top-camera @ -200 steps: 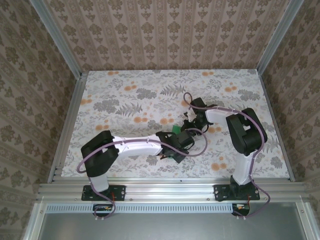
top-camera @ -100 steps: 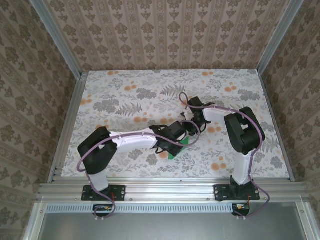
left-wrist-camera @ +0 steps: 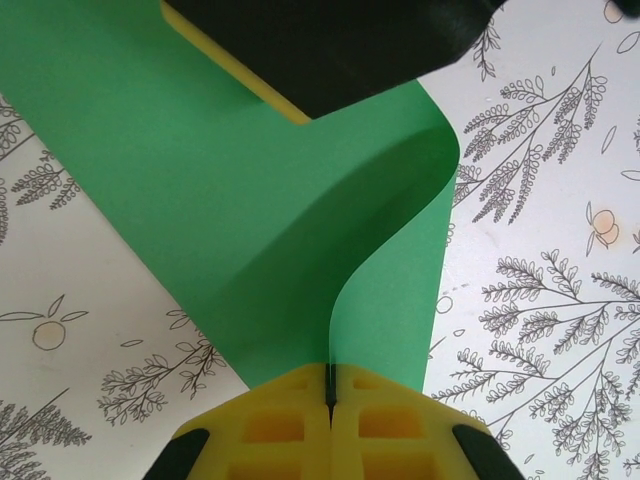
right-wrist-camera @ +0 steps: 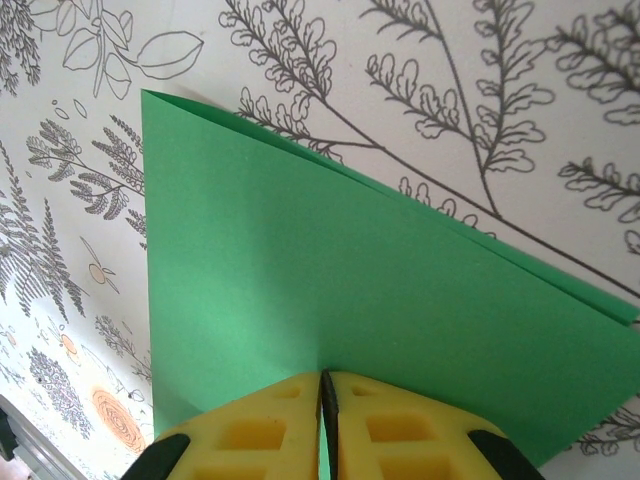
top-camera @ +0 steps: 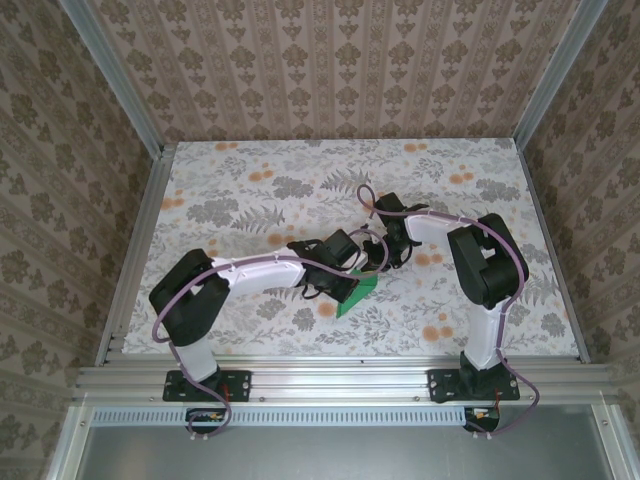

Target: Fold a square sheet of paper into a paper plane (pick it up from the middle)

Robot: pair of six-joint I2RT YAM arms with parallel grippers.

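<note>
The green sheet of paper (top-camera: 358,294) sits a little right of the middle of the floral tabletop (top-camera: 250,180), nearer the front edge than the back. It is folded. In the right wrist view (right-wrist-camera: 350,290) it is a flat triangle with a second layer peeking out along the far edge. From above only a small green wedge shows – the two wrists crowd over the rest.

The left gripper (top-camera: 350,272) reaches in from the left side with its yellow pads pressed together on one edge of the paper (left-wrist-camera: 330,378). From there the sheet (left-wrist-camera: 250,230) bows up in a soft S-curve. One black, yellow-padded finger (left-wrist-camera: 330,40) of the other arm covers the sheet's far end.

The right gripper (top-camera: 377,262) comes in from the back right, its pads nearly closed on the sheet's near edge (right-wrist-camera: 325,385).

A purple cable (top-camera: 370,195) loops off the left arm above the paper. Aluminium rails (top-camera: 330,380) run along the front edge, and wallpapered walls (top-camera: 330,70) close in the other three sides.
</note>
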